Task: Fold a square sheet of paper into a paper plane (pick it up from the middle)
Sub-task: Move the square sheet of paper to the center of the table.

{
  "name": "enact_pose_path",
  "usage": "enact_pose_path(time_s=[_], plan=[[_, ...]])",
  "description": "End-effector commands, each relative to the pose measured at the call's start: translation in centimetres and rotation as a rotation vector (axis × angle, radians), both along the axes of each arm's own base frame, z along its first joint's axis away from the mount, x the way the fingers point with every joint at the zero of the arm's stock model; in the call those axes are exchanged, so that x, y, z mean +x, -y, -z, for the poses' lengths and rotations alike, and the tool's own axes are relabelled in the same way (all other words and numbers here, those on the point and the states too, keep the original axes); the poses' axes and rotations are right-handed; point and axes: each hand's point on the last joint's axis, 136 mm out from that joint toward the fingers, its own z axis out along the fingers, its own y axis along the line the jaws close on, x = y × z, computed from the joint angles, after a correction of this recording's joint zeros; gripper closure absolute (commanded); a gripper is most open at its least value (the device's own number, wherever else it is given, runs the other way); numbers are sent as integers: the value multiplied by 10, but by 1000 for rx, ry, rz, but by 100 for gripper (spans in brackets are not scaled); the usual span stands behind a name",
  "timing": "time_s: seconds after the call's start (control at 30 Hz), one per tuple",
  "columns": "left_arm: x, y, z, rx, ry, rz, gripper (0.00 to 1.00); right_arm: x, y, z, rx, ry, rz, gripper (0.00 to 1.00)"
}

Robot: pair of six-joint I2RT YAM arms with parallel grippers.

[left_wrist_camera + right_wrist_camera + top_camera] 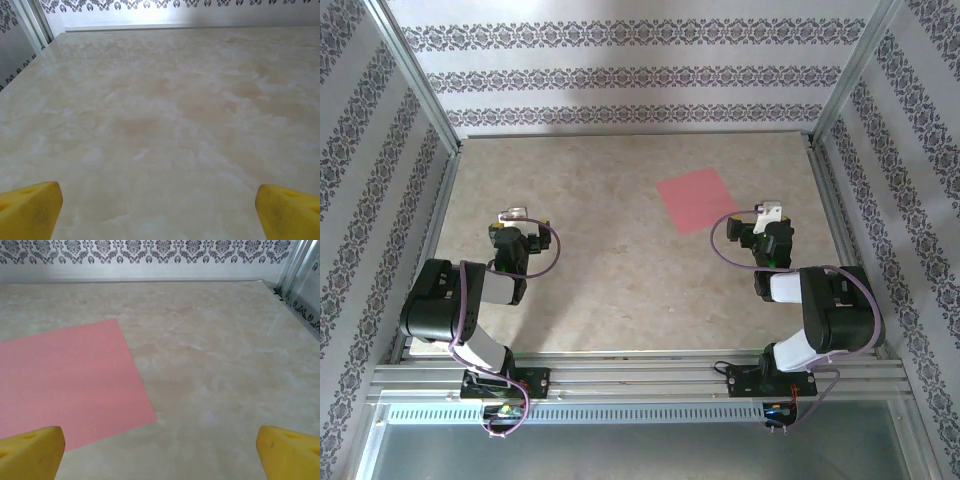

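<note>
**Opening position: reaching for the flat sheet**

The thin salmon-pink square sheet of paper (pixel 697 200) lies flat and uncreased on the far right part of the beige marbled tabletop (pixel 600 290), turned slightly askew to the table's edges. The right gripper (pixel 770 214) stands just near and right of the sheet, apart from it, with its jaws spread wide and holding nothing. From the right wrist, the paper occupies the left side of the ground ahead. Its near right corner lies ahead of the gap between the two yellow foam pads (pixel 30 450). The left gripper (pixel 520 215) is well apart on the left over bare tabletop, likewise spread open and empty.

The step in hand appears to be the approach for the first pickup, and no fold has yet been made. To take the sheet by its middle, the right gripper would likely need to shift left and far until the pads straddle the centre rather than the corner. Paper lying flush offers no edge to grasp. A light downward press, with the pads drawn together, should raise a small ridge to pinch. Too much pressure risks a stray crease, and the smooth surface may let the sheet slide. It would help to line the pinch up with the intended centre fold, and the left gripper could steady the far side.
</note>
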Motion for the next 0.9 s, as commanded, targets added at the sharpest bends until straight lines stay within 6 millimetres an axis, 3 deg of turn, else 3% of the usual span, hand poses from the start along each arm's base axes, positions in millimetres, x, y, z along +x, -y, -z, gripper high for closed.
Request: enact_pose_path(time_s=[0.0, 0.87], plan=[[4, -3, -4, 0, 13, -2, 1, 5, -3, -6, 21, 23, -12, 2], [4, -2, -4, 1, 12, 5, 1, 6, -5, -6, 7, 18, -19, 2]])
